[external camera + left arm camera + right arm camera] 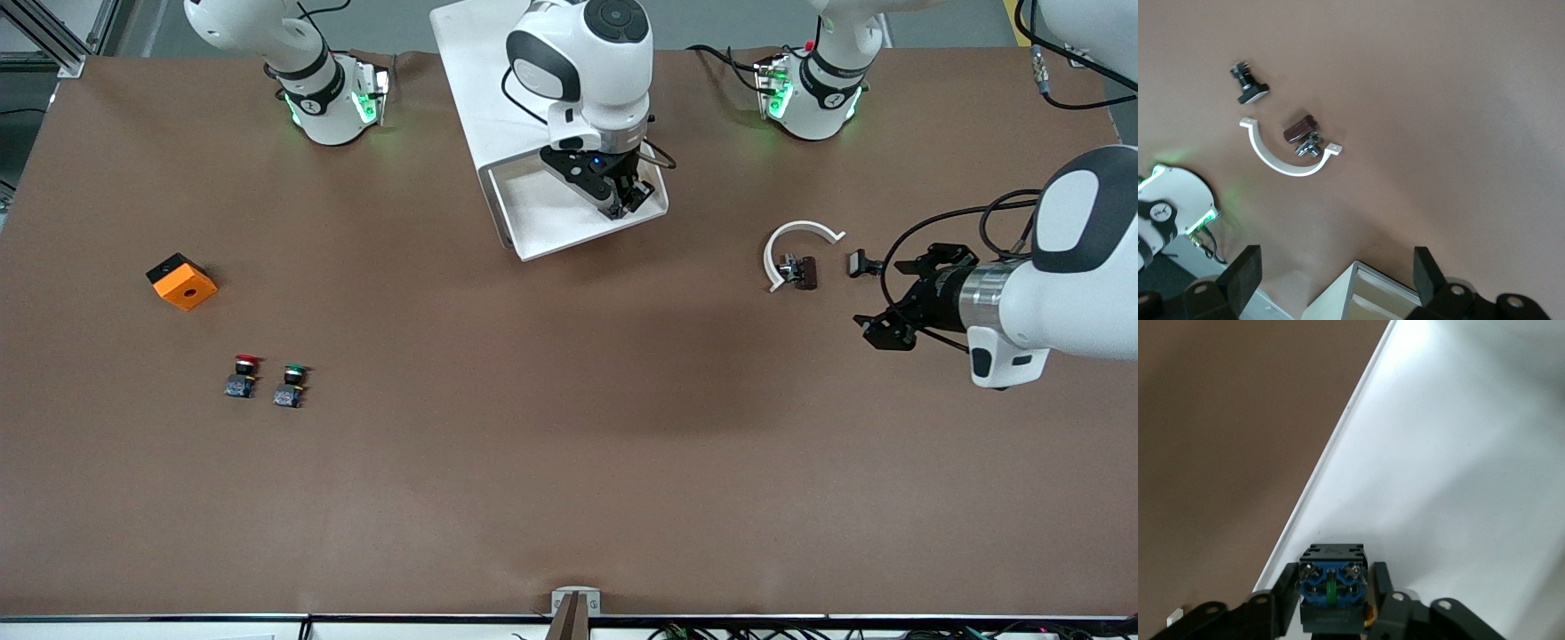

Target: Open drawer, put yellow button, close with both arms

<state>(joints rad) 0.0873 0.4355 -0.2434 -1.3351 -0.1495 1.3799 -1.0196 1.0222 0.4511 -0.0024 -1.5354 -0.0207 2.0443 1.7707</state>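
Observation:
The top drawer (542, 222) of the white cabinet (480, 80) stands open, with its white tray showing. My right gripper (622, 200) hangs over the tray at the corner toward the left arm's end. It is shut on the yellow button (1331, 593), whose blue base block faces the wrist camera, and a sliver of yellow cap shows below the block. The tray's floor (1458, 453) under it is bare. My left gripper (893, 298) is open and empty over the table near the left arm's end. In its wrist view (1336, 280) the cabinet's corner (1338, 300) lies between the fingers.
A white half-ring clamp (796, 244), a brown and metal part (800, 271) and a small black part (858, 262) lie beside the left gripper. An orange box with a hole (182, 282), a red-capped button (243, 375) and a green-capped button (292, 385) sit toward the right arm's end.

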